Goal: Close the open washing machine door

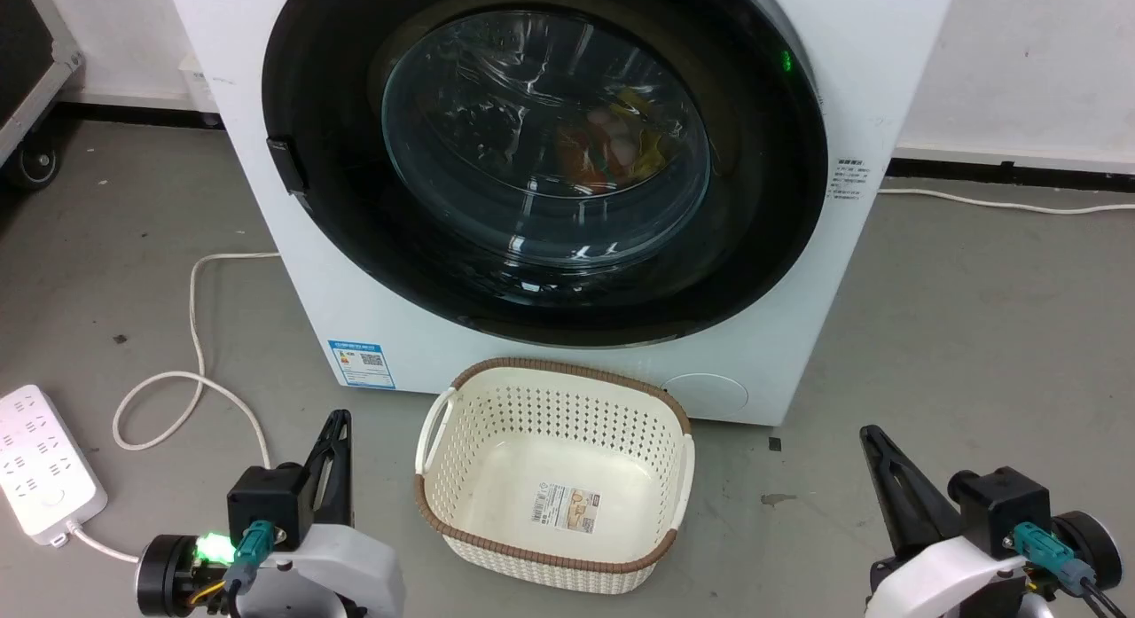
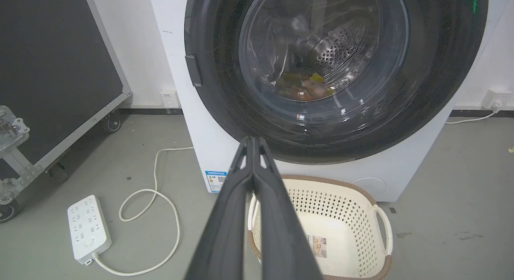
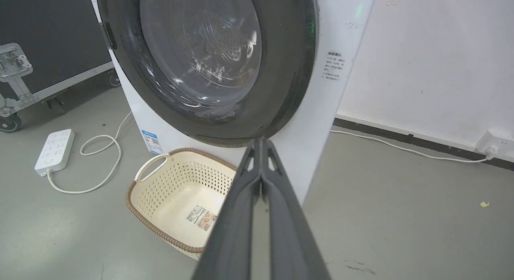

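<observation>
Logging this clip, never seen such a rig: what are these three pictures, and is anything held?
One picture looks down from the robot's head; the other two look along each arm's two dark fingers. Ahead stands a white washing machine, its round black door flush against the front, coloured laundry behind the glass. On the floor sit a cream perforated basket, empty but for a label, and a white power strip. The left gripper and right gripper are both shut, short of the door, holding nothing.
</observation>
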Controlling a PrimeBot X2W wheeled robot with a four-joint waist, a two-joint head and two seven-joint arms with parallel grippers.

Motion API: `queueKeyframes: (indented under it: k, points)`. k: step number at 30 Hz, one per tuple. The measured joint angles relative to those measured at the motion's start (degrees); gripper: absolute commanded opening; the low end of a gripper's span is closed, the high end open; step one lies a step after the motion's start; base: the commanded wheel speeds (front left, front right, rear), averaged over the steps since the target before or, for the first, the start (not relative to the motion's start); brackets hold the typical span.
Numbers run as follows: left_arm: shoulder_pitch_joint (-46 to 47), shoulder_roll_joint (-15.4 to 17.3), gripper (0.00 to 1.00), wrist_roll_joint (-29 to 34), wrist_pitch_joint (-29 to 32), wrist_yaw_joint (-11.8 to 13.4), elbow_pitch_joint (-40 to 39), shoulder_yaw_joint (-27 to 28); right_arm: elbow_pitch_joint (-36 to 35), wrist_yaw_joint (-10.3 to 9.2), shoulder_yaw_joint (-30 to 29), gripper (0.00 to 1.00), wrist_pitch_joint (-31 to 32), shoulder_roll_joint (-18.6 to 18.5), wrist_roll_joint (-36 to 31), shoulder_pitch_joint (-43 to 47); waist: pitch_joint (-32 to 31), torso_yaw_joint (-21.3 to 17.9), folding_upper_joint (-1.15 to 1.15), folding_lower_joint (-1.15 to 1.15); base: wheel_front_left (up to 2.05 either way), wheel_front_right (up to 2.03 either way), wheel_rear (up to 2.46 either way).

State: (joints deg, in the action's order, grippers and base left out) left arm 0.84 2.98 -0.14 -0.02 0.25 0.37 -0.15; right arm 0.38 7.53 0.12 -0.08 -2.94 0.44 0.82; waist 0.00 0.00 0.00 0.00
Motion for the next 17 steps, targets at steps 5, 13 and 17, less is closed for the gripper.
queueKeyframes:
  k: [5,13,17]
  points:
    - [0.0,-0.03,0.0,0.0,0.0,0.0,-0.03,0.07,-0.03,0.0,0.0,0.0,0.0,0.0,0.0,-0.01,0.0,0.0,0.0,0.0,0.0,0.0,0.0]
    - [-0.01,-0.05,0.0,0.0,0.0,0.0,-0.05,0.07,-0.04,0.0,-0.03,0.0,0.0,0.0,0.0,-0.01,0.0,0.0,0.0,0.0,0.0,0.0,0.0]
    - [-0.01,-0.05,0.0,0.0,0.0,0.0,-0.05,0.07,-0.04,0.0,-0.02,0.0,0.0,0.0,0.0,-0.01,0.0,0.0,0.0,0.0,0.0,0.0,0.0]
